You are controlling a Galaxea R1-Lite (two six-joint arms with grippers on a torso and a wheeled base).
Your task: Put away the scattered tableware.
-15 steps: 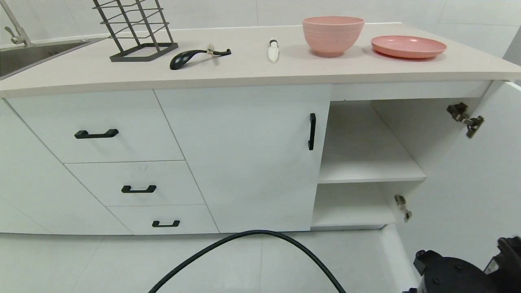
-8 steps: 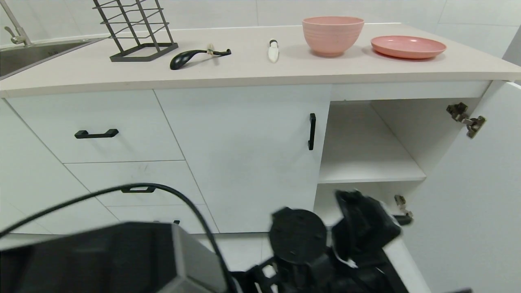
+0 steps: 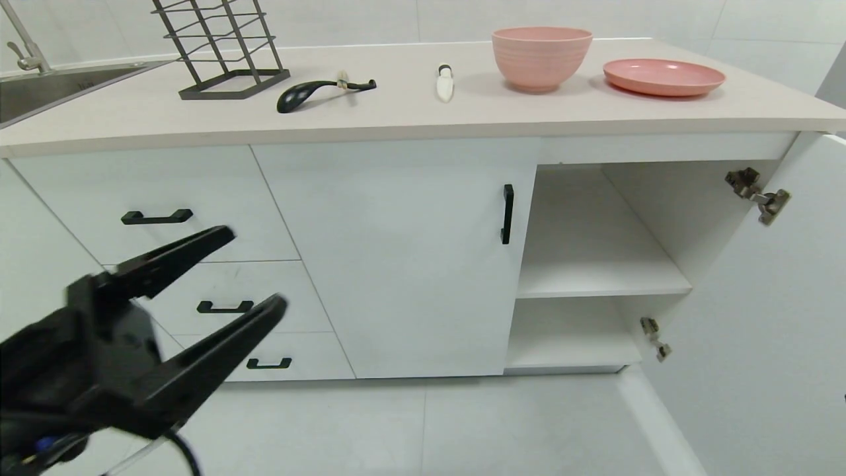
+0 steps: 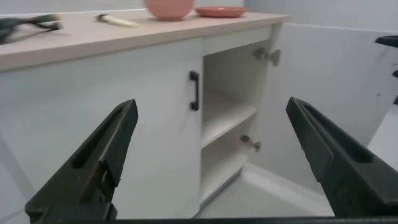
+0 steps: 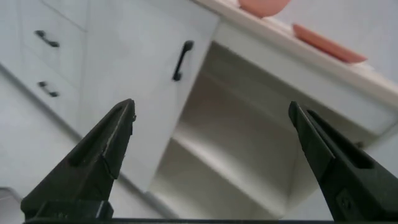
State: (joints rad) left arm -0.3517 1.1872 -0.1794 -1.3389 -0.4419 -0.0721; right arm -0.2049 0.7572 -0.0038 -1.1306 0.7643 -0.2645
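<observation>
Left gripper (image 3: 251, 270) spread wide, empty; right gripper (image 5: 211, 107) same. Pre-grasp step, I'd say: cabinet (image 3: 595, 277) open. Bowl (image 3: 540, 56), plate (image 3: 663, 75), spoon (image 3: 317, 90) on counter (image 3: 396, 112), beyond left gripper. Next: approach one item.
</observation>
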